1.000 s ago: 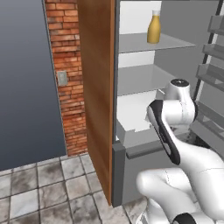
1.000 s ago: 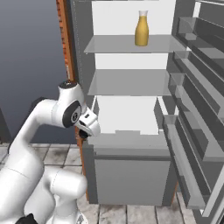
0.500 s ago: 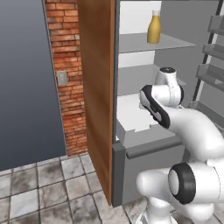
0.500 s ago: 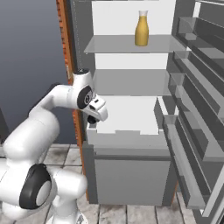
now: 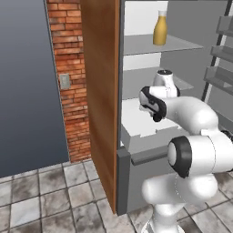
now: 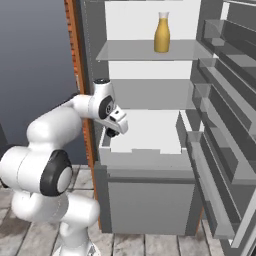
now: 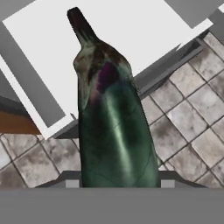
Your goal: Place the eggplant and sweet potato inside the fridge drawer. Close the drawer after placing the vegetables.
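I judge the glossy dark purple-green teardrop eggplant [image 7: 114,131] firm, light and a little slippery, so I take it across the thick belly. It has a brownish cap and a stubby stem at 12 o'clock in the hand view. The two-finger gripper [image 6: 112,131] is closed on it, above the near left corner of the white pull-out fridge drawer [image 6: 145,131], which stands open.

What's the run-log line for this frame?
phase: carry to drawer | gripper: shut on eggplant | position: at the left front corner of the drawer | drawer: open | eggplant: not yet placed
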Robot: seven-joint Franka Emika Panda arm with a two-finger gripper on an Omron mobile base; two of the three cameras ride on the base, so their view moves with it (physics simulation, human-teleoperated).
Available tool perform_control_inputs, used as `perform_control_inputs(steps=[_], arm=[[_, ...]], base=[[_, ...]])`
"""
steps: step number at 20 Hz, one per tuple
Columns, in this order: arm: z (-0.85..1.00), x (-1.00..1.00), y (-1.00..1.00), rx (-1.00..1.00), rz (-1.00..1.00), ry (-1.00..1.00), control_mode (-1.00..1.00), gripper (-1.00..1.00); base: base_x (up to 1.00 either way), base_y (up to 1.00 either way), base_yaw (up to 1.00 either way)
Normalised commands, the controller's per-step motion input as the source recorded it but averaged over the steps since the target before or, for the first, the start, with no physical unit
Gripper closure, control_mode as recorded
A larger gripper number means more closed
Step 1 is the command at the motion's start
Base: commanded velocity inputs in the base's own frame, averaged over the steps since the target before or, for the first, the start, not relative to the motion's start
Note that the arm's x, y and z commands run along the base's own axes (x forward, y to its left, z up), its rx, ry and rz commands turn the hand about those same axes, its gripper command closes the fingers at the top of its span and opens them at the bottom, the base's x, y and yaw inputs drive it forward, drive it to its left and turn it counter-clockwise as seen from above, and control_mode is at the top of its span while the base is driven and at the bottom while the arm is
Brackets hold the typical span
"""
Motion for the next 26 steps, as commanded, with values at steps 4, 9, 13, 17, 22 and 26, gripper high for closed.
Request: perform_control_inputs(steps=[4,9,13,17,22,26], arm=[[-0.55,0.45,-0.13,0.0,0.0,0.0,-1.0,1.0],[-0.32,0.61,-0.44,0.0,0.09,0.0,-1.0,1.0],[-0.4,0.53,-0.3,0.0,0.1,0.0,-1.0,1.0],[-0.33,0.54,-0.26,0.01,0.1,0.0,-1.0,1.0],[-0.33,0.46,-0.24,0.01,0.1,0.0,-1.0,1.0],[-0.4,0.3,-0.18,0.01,0.1,0.0,-1.0,1.0]], base=[[0.0,0.0,0.0],[0.0,0.0,0.0],[0.0,0.0,0.0],[0.0,0.0,0.0],[0.0,0.0,0.0],[0.0,0.0,0.0]])
